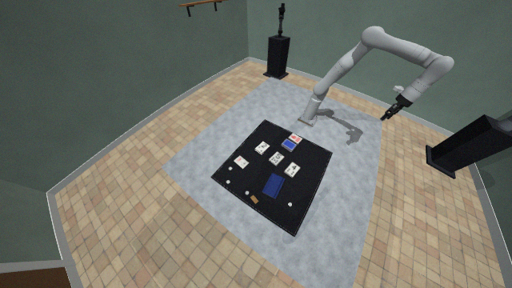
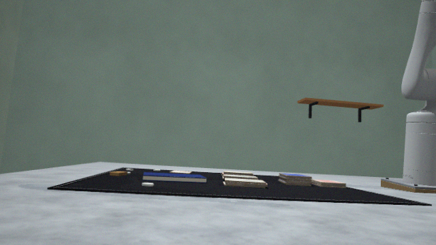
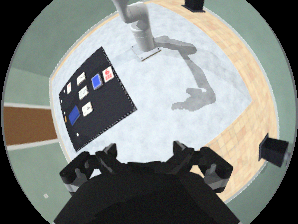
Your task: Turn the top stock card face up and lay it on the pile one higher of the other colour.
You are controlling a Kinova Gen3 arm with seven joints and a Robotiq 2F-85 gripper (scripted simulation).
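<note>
The face-down stock [image 1: 289, 145] [image 2: 294, 176] [image 3: 96, 80] is a small blue-backed stack at the far side of the black mat [image 1: 312, 188] [image 2: 102, 182] [image 3: 113, 106]. A red face-up card [image 1: 295, 138] [image 2: 328, 183] lies just behind it. Three black-marked face-up piles [image 1: 262, 147] [image 1: 276, 158] [image 1: 292, 170] run in a row across the middle. A red-marked pile [image 1: 241, 162] lies to the left. My gripper [image 1: 386, 116] [image 3: 144, 148] is open and empty. It hangs high in the air, far to the right of the mat.
A larger flat blue slab [image 1: 274, 186] [image 2: 174, 175] lies near the mat's front. Several small white discs [image 1: 228, 182] [image 2: 147, 184] and a brown chip [image 1: 254, 198] [image 2: 118, 173] are also on the mat. The arm base [image 1: 310, 116] [image 2: 419, 150] stands behind the mat. Black pedestals [image 1: 277, 56] [image 1: 468, 144] stand by the walls.
</note>
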